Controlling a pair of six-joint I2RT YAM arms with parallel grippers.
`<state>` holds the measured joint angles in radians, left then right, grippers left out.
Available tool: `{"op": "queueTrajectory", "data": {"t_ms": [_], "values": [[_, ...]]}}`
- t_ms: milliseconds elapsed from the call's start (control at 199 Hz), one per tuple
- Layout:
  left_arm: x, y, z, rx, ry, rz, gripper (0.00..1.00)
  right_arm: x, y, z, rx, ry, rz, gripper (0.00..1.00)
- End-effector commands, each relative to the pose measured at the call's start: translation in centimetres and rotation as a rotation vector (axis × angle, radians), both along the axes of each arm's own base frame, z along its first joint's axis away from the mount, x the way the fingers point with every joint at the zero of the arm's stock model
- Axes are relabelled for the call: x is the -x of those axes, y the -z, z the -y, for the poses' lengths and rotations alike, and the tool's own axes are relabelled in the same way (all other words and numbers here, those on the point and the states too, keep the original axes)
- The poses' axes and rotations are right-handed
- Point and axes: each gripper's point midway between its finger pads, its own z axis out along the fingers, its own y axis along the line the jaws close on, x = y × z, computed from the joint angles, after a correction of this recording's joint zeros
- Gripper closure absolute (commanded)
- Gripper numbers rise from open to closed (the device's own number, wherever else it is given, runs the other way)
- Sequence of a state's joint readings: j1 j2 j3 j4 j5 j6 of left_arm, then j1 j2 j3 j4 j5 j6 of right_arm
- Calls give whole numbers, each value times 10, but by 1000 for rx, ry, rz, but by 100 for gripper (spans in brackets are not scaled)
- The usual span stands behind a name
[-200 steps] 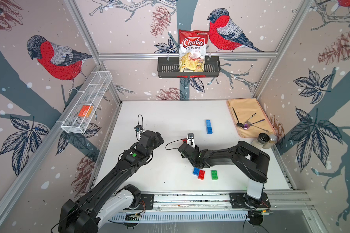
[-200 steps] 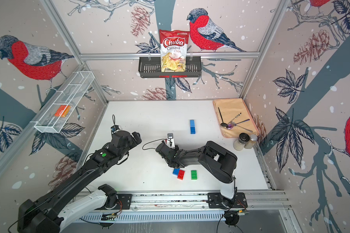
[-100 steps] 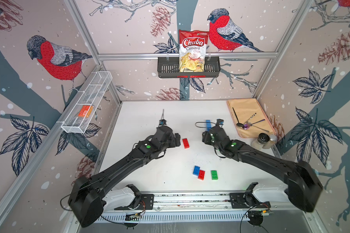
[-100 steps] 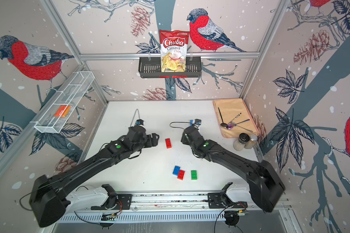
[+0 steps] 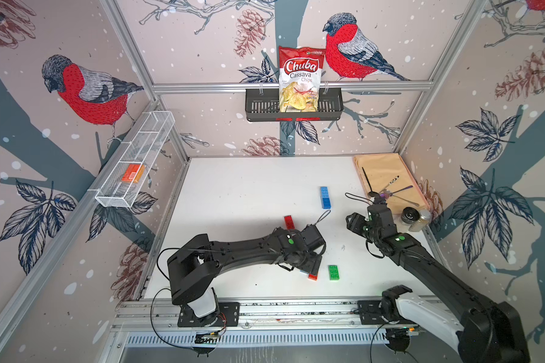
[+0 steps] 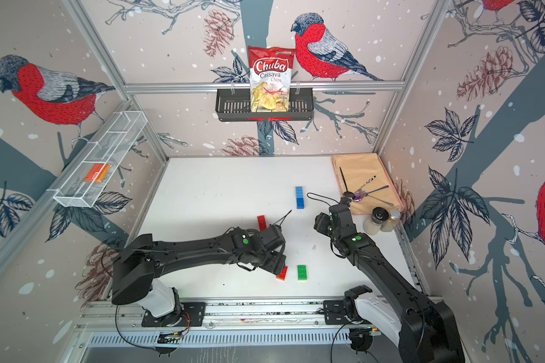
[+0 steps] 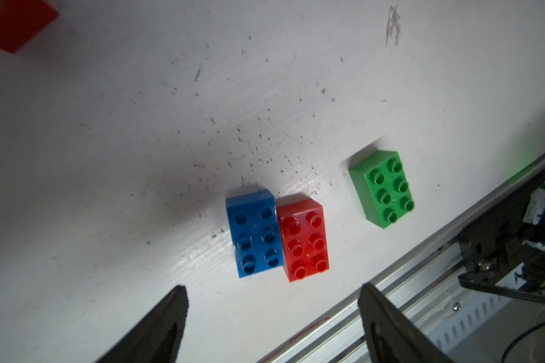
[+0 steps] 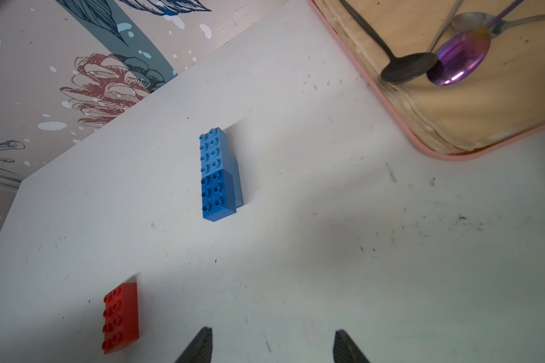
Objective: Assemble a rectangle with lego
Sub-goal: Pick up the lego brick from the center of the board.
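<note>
You'll find a blue brick [image 7: 254, 232] and a red brick [image 7: 304, 239] touching side by side, studs up, with the green brick [image 7: 381, 188] near but apart. The lone red brick [image 8: 120, 317] lies mid-table. The blue bar [image 8: 216, 176], in 2 shades, lies farther back.

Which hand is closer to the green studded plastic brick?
Left. The left hand hangs beside the green studded plastic brick, by the blue brick and red brick; the right hand sits farther back, toward the beige tray.
</note>
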<state>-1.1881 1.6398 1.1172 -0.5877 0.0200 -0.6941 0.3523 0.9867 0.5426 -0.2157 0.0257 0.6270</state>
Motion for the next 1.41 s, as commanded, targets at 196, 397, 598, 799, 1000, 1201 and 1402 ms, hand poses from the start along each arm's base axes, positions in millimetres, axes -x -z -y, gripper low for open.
{"op": "queueTrajectory", "data": {"t_ms": [196,397,598,799,1000,1201,1402], "values": [[11,-14,-14,-223,478,259,21,-2,-3,-16,-43,-147,38,35],[-8,-19,-13,-351,818,449,17,-1,-7,-19,-60,-189,64,34],[-12,2,-8,-225,1185,583,16,-3,-5,-13,-69,-181,71,34],[-29,8,-8,-205,1230,575,18,-3,-1,-6,-57,-182,54,34],[-16,24,-2,-174,1298,420,21,-4,5,-5,-73,-179,45,34],[-14,33,3,-174,1330,348,24,-5,7,-5,-78,-182,46,34],[-12,48,0,-203,1343,288,29,-6,6,-3,-78,-180,51,34]]}}
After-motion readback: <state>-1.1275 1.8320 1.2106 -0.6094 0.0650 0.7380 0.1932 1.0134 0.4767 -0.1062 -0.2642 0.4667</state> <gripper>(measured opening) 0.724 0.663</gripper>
